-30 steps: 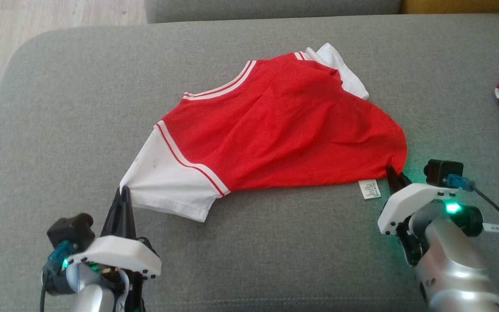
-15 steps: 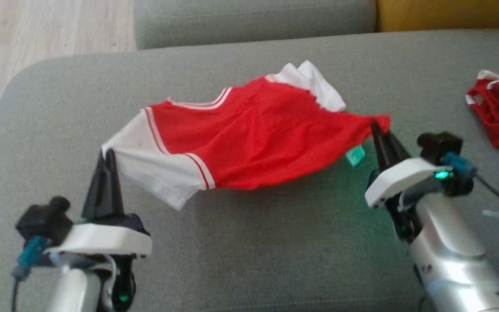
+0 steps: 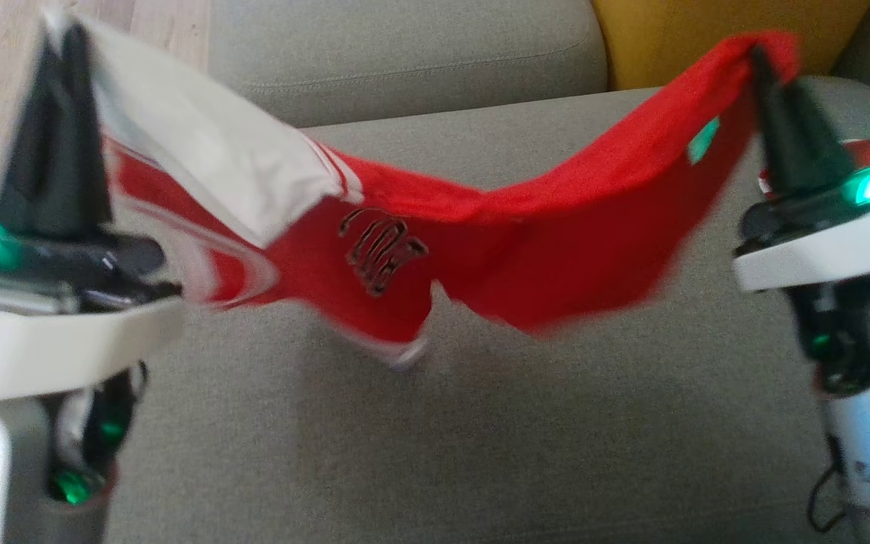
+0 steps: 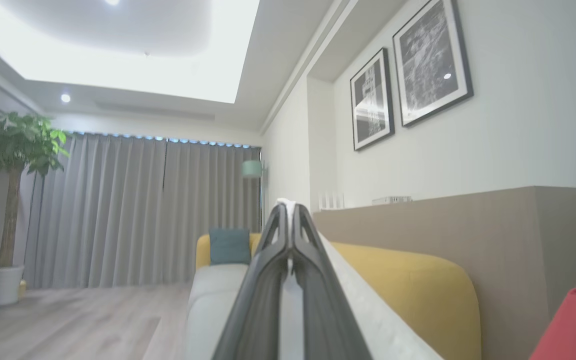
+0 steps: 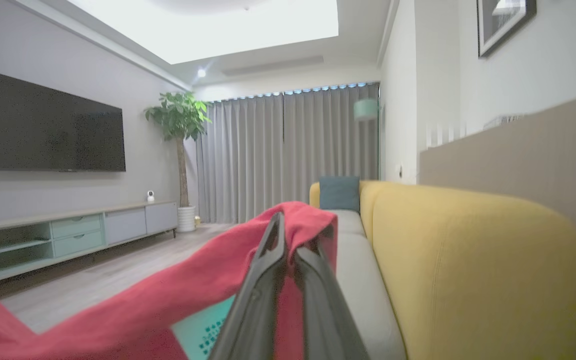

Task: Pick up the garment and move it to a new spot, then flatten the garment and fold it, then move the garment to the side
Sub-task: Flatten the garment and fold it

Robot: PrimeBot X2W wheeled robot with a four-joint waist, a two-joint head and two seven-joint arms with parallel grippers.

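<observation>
Red garment (image 3: 556, 249), btwn L hand (image 3: 65, 41), R hand (image 3: 761, 64)

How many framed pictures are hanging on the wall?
2, side by side in the left wrist view: the smaller picture on the left, the larger picture beside it. Others may be hidden.

A fold of the red garment (image 5: 168, 300) is seen pinched between the closed fingers of the right gripper (image 5: 292, 244), its label (image 5: 202, 331) shown below, and a yellow sofa back (image 5: 468, 260) is seen alongside.
</observation>
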